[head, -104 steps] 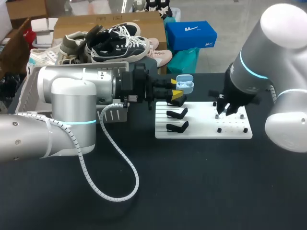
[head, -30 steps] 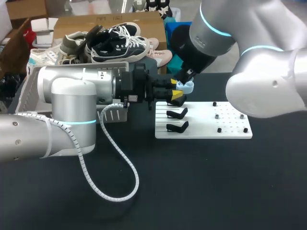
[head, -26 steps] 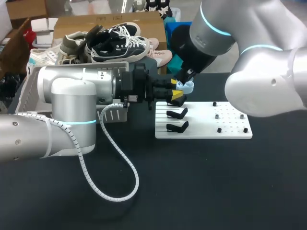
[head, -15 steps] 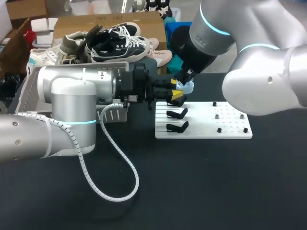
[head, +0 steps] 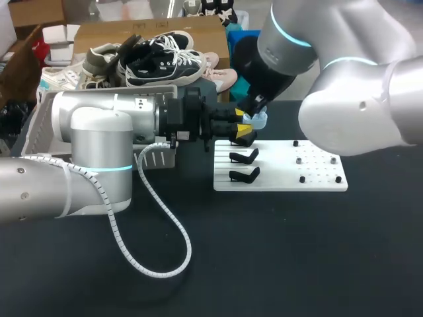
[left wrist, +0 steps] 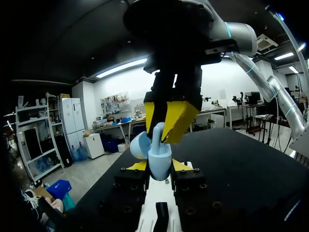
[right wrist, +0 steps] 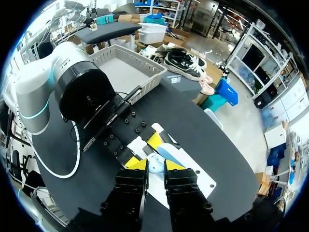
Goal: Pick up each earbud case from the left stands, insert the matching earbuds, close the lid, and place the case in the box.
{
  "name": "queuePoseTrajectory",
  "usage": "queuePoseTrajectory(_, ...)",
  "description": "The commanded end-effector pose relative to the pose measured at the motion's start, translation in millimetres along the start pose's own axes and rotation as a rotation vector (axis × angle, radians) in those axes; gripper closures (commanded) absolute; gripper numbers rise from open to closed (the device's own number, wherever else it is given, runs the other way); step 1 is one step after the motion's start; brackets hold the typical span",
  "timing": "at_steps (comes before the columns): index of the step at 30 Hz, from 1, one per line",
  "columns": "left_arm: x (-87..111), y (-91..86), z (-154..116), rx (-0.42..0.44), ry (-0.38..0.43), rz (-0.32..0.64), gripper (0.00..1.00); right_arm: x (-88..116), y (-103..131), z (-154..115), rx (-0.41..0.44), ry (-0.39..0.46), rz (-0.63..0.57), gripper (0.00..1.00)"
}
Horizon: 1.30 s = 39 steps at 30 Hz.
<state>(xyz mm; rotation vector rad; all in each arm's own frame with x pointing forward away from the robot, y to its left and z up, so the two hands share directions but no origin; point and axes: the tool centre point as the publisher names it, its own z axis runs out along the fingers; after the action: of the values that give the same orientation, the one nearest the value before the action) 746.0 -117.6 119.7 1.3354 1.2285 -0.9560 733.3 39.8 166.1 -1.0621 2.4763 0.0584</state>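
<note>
My left gripper (head: 245, 123) reaches in from the left, shut on a light blue earbud case (head: 259, 121) held above the back of the white stand board (head: 281, 179). In the left wrist view the case (left wrist: 160, 157) sits between my left gripper's (left wrist: 159, 167) yellow tips with its lid open to one side. My right gripper (left wrist: 167, 121) comes down from above, shut on a pale earbud (left wrist: 158, 133) whose lower end is in the case. In the right wrist view the case (right wrist: 154, 161) lies just under my right gripper (right wrist: 155, 166).
Two bare black stands (head: 244, 156) (head: 244, 175) remain on the board's left part, and small pegs dot its right part. A grey basket (right wrist: 126, 71) stands at the table's left, behind my left arm (head: 99, 145).
Since the earliest frame my right arm swung from the board's pegs over to the case in my left gripper. Over the last second it only edged slightly. The left arm stayed still.
</note>
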Motion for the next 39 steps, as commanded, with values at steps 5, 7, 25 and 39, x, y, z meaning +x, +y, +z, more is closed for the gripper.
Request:
queuePoseTrajectory(5, 0.2, -0.8, -0.1, -0.003, -0.001, 0.001, 1.0, -2.7, 0.5, 5.9, -0.009, 0.008, 0.007, 1.0)
queuePoseTrajectory(7, 0.2, -0.8, -0.1, -0.003, -0.001, 0.001, 1.0, -3.0, 0.7, 7.0, -0.01, 0.01, 0.009, 1.0)
queuePoseTrajectory(25, 0.2, -0.8, -0.1, -0.003, -0.001, 0.001, 1.0, -0.6, 4.0, 5.8, 0.003, 0.01, 0.009, 0.76)
queuePoseTrajectory(39, 0.2, -0.8, -0.1, -0.003, -0.001, 0.001, 1.0, 0.8, 4.0, 5.7, 0.008, 0.008, 0.011, 0.69)
